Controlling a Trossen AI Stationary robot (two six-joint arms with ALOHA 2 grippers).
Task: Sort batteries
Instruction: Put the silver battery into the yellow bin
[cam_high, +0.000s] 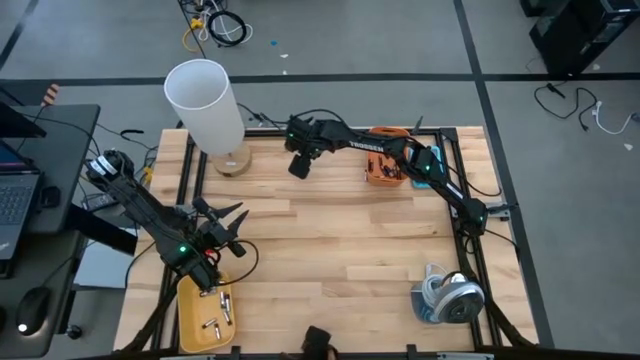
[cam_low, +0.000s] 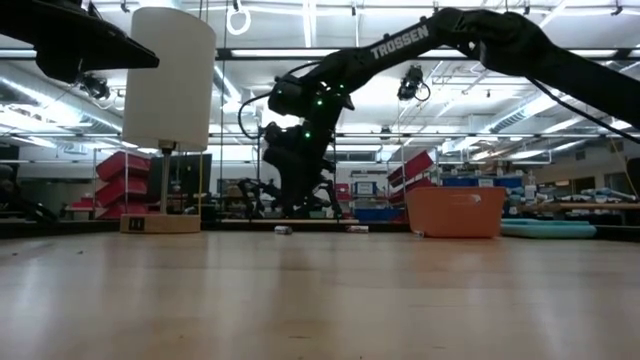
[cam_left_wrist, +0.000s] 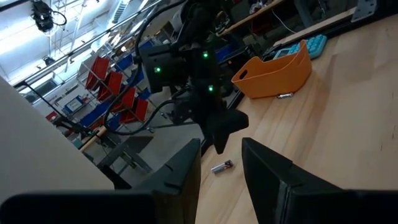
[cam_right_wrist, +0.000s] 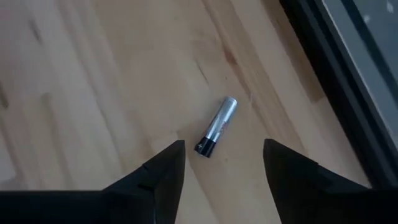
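The battery (cam_right_wrist: 217, 126) your right claw (cam_right_wrist: 224, 163) is working over lies flat on the bare wood counter (cam_right_wrist: 93, 74), silver body with a dark end cap. It sits in the gap just ahead of the two dark fingers (cam_right_wrist: 163, 168), touching neither. That claw is about half open with nothing in it. In the high view your right claw (cam_high: 299, 163) hangs over the far side of the counter (cam_high: 330, 240), near the white lamp (cam_high: 207, 103) on its wooden base.

From your left wrist view the same battery (cam_left_wrist: 221, 167) shows on the wood right under the right arm's tip, and a second battery (cam_left_wrist: 285, 96) lies just beside the orange bin (cam_left_wrist: 274, 74). The low view shows two cells on the far part of the counter, one (cam_low: 283, 230) below the right arm and another (cam_low: 357, 229) a bit toward the orange bin (cam_low: 455, 212).

More batteries (cam_high: 217, 312) are in the yellow tray (cam_high: 192, 322) at the near left corner, lying loose and apart from each other; I can't tell light ones from dark ones there.

Your left claw (cam_high: 233, 226) hovers well above that tray end of the counter, fingers parted a moderate way and empty.

Further out, an orange bin (cam_high: 384, 168) sits at the far right with the right arm crossing over it, and a blue-and-grey tape roll thing (cam_high: 448, 297) sits at the near right. A laptop (cam_high: 12, 195) and a mouse (cam_high: 30, 310) sit on the desk off the left.
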